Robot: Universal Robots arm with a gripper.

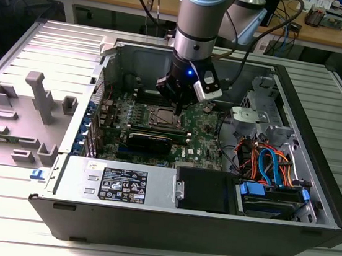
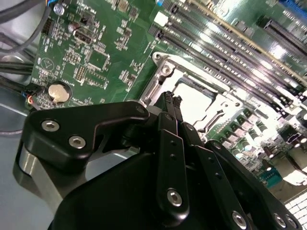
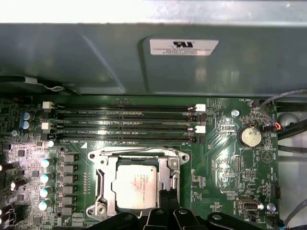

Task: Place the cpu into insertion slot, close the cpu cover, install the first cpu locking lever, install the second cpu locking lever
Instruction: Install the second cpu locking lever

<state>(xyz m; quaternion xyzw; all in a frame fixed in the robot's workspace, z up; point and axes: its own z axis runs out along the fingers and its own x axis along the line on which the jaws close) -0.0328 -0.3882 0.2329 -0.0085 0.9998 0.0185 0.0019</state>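
The cpu (image 3: 136, 184) (image 2: 194, 103), a silver-grey square, lies in the insertion slot (image 1: 164, 118) on the green board. The shiny cpu cover (image 3: 103, 179) (image 2: 163, 76) lies flat around it, with the chip showing through its window. A thin wire lever (image 3: 139, 150) runs along one edge of the frame. My gripper (image 1: 178, 101) (image 3: 169, 194) (image 2: 172, 101) hangs just above the socket's edge, beside the chip. Its two black fingers are pressed together, shut, and nothing shows between them.
Long black memory slots (image 3: 124, 124) run beside the socket, with a coin battery (image 3: 251, 136) nearby. The case wall (image 3: 144, 57) rises behind them. In the exterior view, a drive cage (image 1: 250, 122) and orange and blue cables (image 1: 267, 161) sit on the right, and a black shroud (image 1: 204, 191) lies in front.
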